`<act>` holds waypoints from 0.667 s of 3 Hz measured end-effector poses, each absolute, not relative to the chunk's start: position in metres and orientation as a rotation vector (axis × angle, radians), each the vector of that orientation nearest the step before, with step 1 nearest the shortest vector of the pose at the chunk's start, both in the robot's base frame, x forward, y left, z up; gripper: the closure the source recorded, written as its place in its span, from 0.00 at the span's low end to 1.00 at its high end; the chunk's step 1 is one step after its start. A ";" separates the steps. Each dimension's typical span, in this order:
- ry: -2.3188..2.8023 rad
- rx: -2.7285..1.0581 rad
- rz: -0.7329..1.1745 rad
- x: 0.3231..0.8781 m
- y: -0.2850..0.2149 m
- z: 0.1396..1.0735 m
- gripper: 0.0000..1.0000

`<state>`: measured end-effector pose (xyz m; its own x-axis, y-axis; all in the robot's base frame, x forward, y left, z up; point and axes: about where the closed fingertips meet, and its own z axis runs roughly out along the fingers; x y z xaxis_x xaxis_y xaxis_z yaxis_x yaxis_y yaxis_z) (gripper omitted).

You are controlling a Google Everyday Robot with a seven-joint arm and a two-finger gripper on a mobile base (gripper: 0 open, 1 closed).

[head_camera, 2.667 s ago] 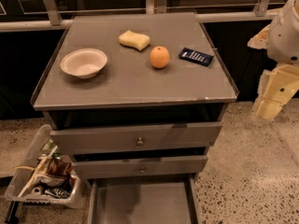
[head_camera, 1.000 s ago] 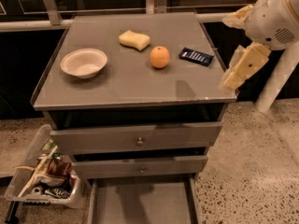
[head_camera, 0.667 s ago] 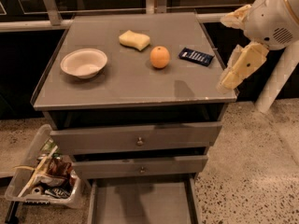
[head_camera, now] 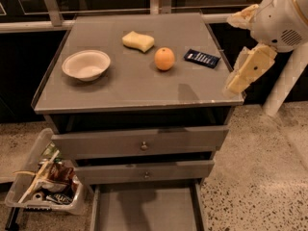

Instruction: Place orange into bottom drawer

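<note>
The orange (head_camera: 164,58) sits on the grey cabinet top (head_camera: 134,88), right of centre, between a yellow sponge and a dark packet. The bottom drawer (head_camera: 144,210) is pulled out at the bottom of the view, and its flat grey floor is bare. My gripper (head_camera: 243,44) hangs at the cabinet top's right edge, well right of the orange. Its cream fingers (head_camera: 249,69) are spread apart and hold nothing.
A white bowl (head_camera: 85,64) stands at the left of the top. A pale yellow sponge (head_camera: 138,41) and a dark blue packet (head_camera: 202,58) flank the orange. The two upper drawers (head_camera: 142,143) are nearly shut. A clear bin of litter (head_camera: 45,186) sits on the floor at the left.
My arm has moved left to the top's right edge. It has hardly moved in the last second. The objects have not moved.
</note>
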<state>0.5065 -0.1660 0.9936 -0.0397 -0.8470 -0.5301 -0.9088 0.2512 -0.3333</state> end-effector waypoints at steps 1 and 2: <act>1.850 -1.567 0.135 0.526 -0.154 0.981 0.00; 1.838 -1.492 0.132 0.566 -0.148 0.960 0.00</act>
<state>0.5658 -0.1479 0.9599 -0.0370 -0.7991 -0.6001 -0.8766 0.3143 -0.3645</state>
